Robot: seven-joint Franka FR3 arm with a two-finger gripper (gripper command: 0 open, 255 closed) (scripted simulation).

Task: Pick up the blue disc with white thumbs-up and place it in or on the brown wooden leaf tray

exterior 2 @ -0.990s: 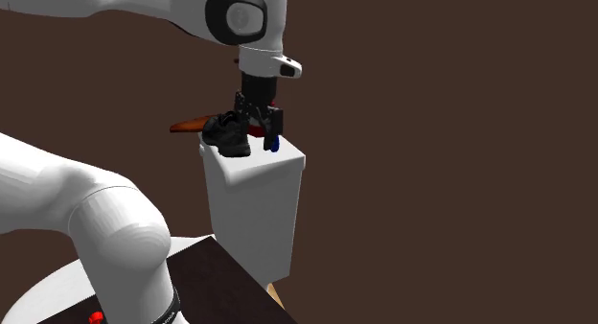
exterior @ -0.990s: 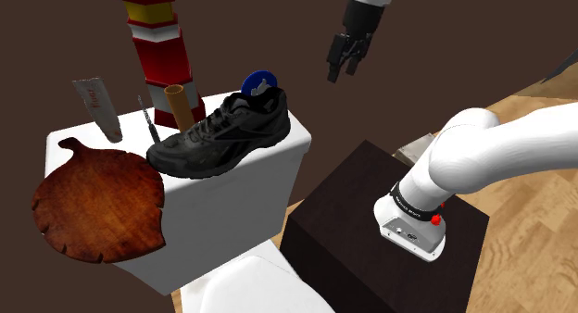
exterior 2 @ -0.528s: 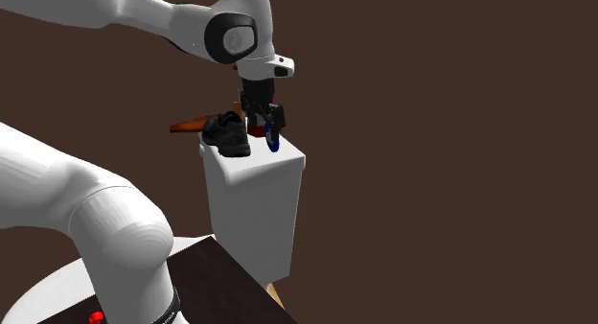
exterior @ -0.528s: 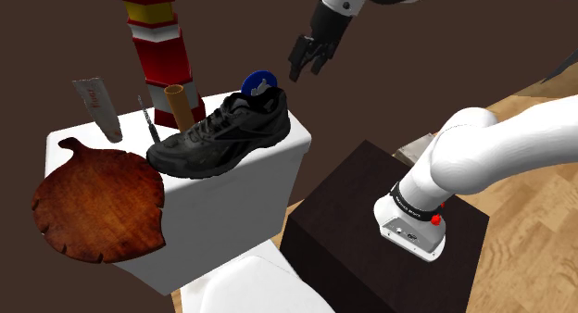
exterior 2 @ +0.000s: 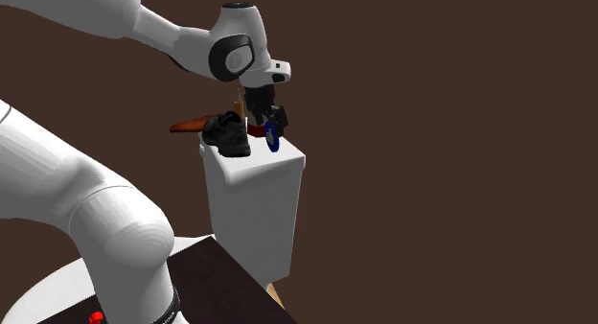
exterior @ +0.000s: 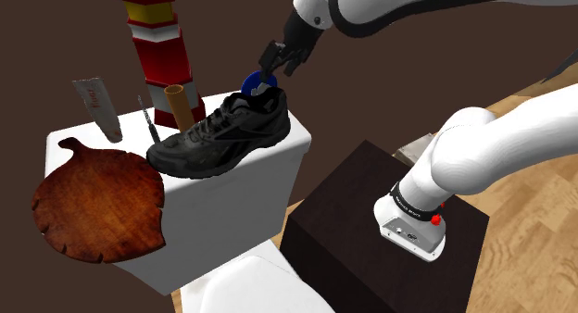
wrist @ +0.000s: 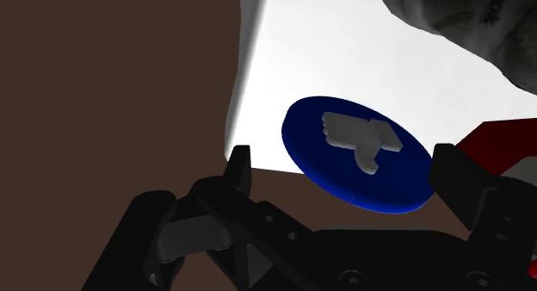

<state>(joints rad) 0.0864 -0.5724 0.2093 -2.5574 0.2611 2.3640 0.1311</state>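
Note:
The blue disc (exterior: pixel 253 82) with a white thumbs-up (wrist: pixel 357 156) stands on the back of the white tank top (exterior: pixel 232 186), behind the heel of a black shoe (exterior: pixel 222 135). My gripper (exterior: pixel 273 61) hangs just above and beside the disc, open. In the wrist view the disc lies between the two fingertips (wrist: pixel 239 160), closer to one of them, and neither touches it. The brown wooden leaf tray (exterior: pixel 97 205) overhangs the tank's end at the shoulder view's left. The second exterior view has the gripper (exterior 2: pixel 266 116) right over the disc (exterior 2: pixel 273 137).
A red, yellow and white tower (exterior: pixel 157 43), a brown cylinder (exterior: pixel 178 107), a thin tool (exterior: pixel 146 121) and a white flat piece (exterior: pixel 97 107) stand behind the shoe. The dark stand (exterior: pixel 370 219) sits at the lower right. A brown wall is close behind the tank.
The gripper has swung toward the shoulder view's left and come down, from well off beside the tank to right at the blue disc. Nothing on the tank has moved.

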